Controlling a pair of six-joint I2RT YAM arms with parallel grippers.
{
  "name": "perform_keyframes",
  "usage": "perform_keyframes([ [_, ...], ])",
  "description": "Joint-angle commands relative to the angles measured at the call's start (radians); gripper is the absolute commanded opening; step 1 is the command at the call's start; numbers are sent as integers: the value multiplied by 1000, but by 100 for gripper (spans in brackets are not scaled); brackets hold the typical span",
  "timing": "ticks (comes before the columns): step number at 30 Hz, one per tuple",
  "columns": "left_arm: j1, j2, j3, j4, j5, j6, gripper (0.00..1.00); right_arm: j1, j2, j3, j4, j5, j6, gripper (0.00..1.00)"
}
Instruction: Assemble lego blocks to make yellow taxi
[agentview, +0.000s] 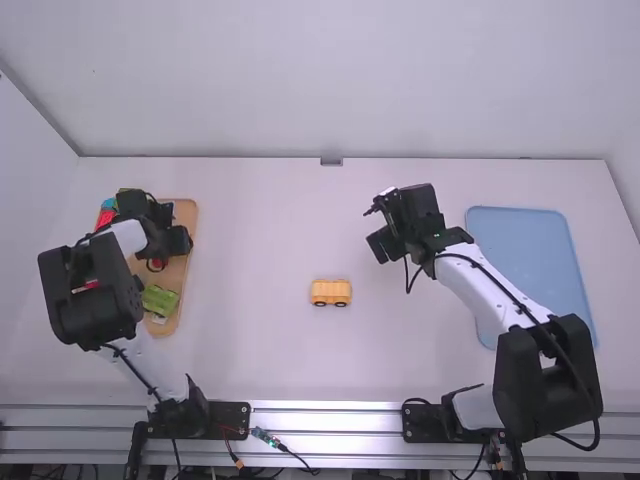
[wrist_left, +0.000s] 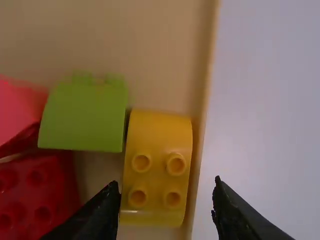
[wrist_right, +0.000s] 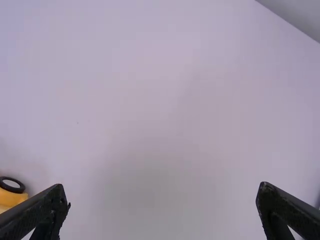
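The left gripper (wrist_left: 166, 185) hangs with fingers spread over the yellow block (wrist_left: 157, 167): light, stiff plastic, I'd guess, best pinched by its flat sides. Near the widely parted right gripper (wrist_right: 162, 189) sits the wheeled base (agentview: 331, 292).

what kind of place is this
Probably a robotics lab or test workspace: two robot arms mounted at a white table, plain pale walls around it, and toy blocks on a wooden tray.
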Motion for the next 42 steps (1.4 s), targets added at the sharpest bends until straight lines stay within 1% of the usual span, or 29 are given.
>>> perform_keyframes([
  [1, 4, 16, -5, 0, 13, 8, 47, 0, -20, 10, -3, 0, 3, 99],
  [8, 4, 16, -5, 5, 6, 12, 41, 0, -20, 10, -2, 0, 3, 99],
  [13, 4, 16, -5, 16, -44, -34, 40, 1, -20, 10, -3, 0, 8, 99],
  [17, 4, 16, -10, 21, -47, -26, 37, 2, -20, 10, -3, 0, 10, 99],
  [24, 3, 16, -97, 161, -42, -27, 39, 0, -20, 10, -2, 0, 9, 99],
  [27, 3, 16, -122, 201, -43, -27, 38, 0, -20, 10, -2, 0, 9, 99],
  [29, 3, 16, -129, 214, -43, -27, 36, 0, -20, 10, -2, 0, 10, 99],
  [31, 3, 16, -140, 241, -43, -27, 32, 2, -20, 10, -2, 0, 9, 99],
  [34, 3, 16, -149, 253, -43, -27, 28, 0, -20, 10, -2, 0, 10, 99],
  [36, 4, 16, -156, 258, -43, -28, 21, 0, -20, 10, -2, 0, 10, 99],
  [42, 3, 16, -138, 242, -47, -69, 12, 0, -20, 10, -3, 0, 9, 99],
])
